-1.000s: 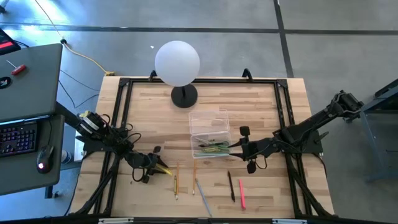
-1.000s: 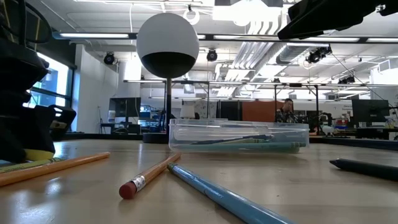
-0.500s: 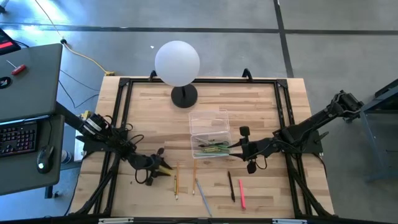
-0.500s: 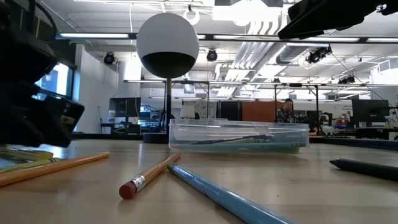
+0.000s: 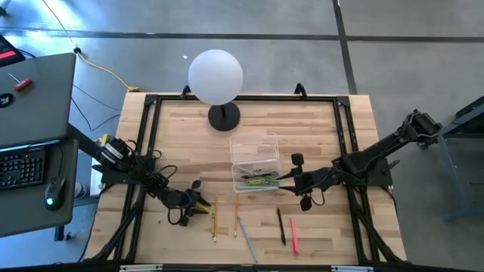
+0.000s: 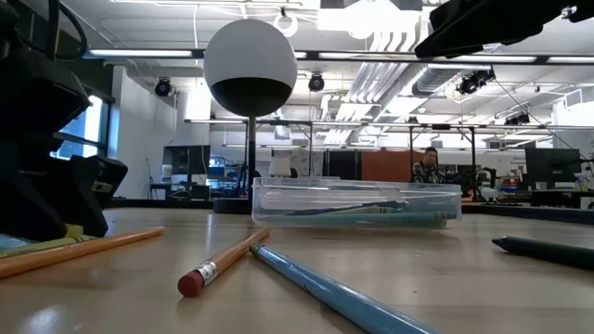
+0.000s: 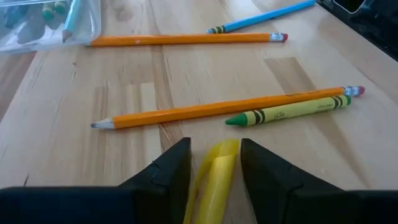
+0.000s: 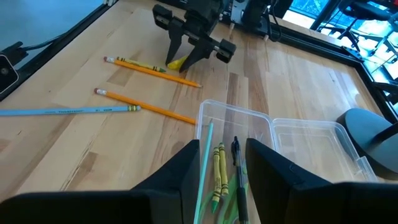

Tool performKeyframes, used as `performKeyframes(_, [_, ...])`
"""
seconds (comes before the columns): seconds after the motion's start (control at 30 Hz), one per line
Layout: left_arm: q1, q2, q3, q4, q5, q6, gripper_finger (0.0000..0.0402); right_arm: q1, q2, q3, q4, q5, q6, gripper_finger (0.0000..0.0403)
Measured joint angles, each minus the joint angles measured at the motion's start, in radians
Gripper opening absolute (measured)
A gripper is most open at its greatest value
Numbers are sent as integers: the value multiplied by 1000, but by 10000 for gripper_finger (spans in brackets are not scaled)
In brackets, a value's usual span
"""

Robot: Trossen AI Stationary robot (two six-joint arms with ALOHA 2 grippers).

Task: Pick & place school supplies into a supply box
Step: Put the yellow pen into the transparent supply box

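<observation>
The left gripper (image 7: 214,163) sat low on the table at about 7 o'clock, its jaws part open around a yellow crayon (image 7: 214,177), just beside an orange pencil (image 7: 211,112) and a green crayon (image 7: 289,111). The right gripper (image 8: 221,163) hovered with parted, empty jaws over the clear supply box (image 5: 255,174), near the table's centre, holding crayons and pens.
</observation>
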Motion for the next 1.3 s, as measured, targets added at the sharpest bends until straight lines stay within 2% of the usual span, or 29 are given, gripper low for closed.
performKeyframes(0.87, [0, 0, 26, -3, 9, -1, 172, 0, 0, 0, 27, 0, -16, 108])
performKeyframes(1.2, [0, -6, 80, -181, 18, -2, 172, 0, 0, 0, 27, 0, -16, 108])
performKeyframes(1.3, [0, -6, 75, -190, 4, 21, 172, 0, 0, 0, 27, 0, -8, 108])
